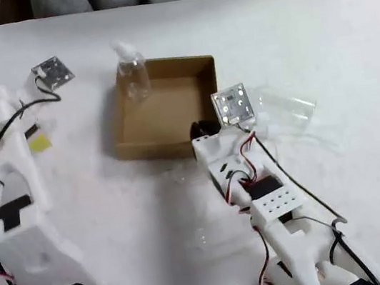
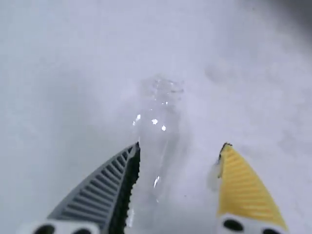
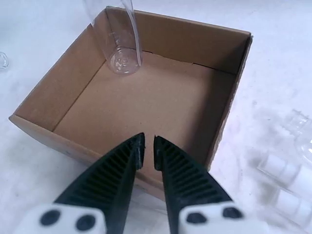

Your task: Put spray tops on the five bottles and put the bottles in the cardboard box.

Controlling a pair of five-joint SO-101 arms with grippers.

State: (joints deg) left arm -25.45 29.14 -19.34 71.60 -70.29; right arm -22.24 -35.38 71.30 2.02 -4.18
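Left gripper (image 2: 180, 146) open, straddling clear bottle (image 2: 157, 131) on desk (image 2: 58, 73). Right gripper (image 3: 148, 139) closed, empty, over cardboard box (image 3: 195, 39) wall. Topped bottle (image 3: 119, 44) upright in box corner.

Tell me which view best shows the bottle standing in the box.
The high view: the bottle stands whole, white top included, in a corner of the box. The right wrist view catches its base and lower body, cut off above. The left wrist view faces another bottle on the table.
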